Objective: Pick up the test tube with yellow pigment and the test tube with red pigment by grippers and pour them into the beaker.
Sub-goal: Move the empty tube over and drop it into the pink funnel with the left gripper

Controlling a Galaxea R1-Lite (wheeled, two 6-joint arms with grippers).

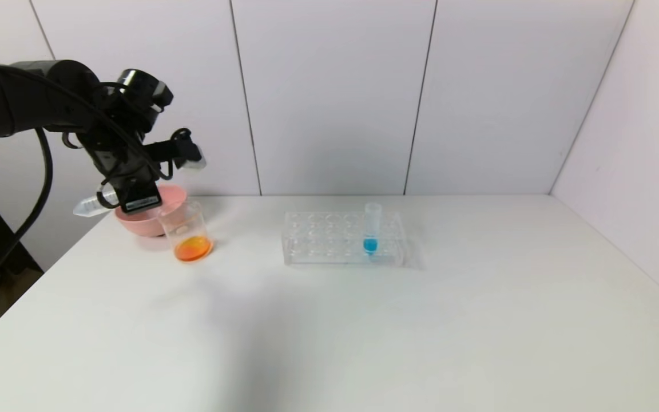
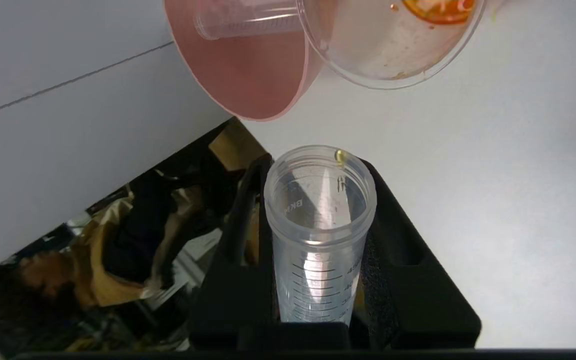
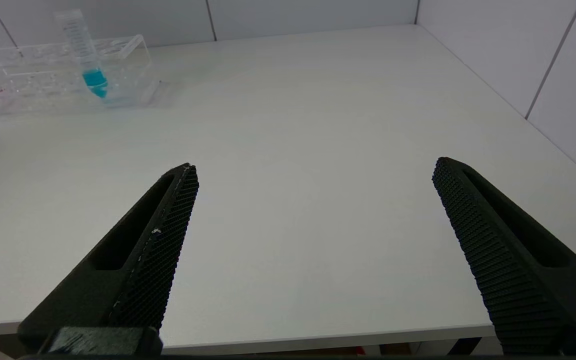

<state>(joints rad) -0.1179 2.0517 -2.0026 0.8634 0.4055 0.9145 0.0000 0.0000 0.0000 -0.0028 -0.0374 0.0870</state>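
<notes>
My left gripper [image 1: 138, 197] [image 2: 318, 200] is shut on the test tube with yellow pigment [image 1: 92, 206] [image 2: 318, 240]. The tube is tipped nearly flat in the air, left of the pink bowl and the beaker [image 1: 186, 229] [image 2: 393, 45]. It looks drained, with one yellow drop on its rim. The beaker holds orange liquid at its bottom. Another clear tube [image 2: 248, 20] lies in the bowl, and no red liquid shows in it. My right gripper [image 3: 315, 170] is open and empty, low over the table's front edge, and it is out of the head view.
The pink bowl [image 1: 141, 223] [image 2: 248, 75] stands at the table's far left corner, touching the beaker. A clear rack [image 1: 344, 237] [image 3: 43, 75] at the middle back holds a tube with blue liquid [image 1: 371, 229] [image 3: 88, 60]. Walls close the back and right.
</notes>
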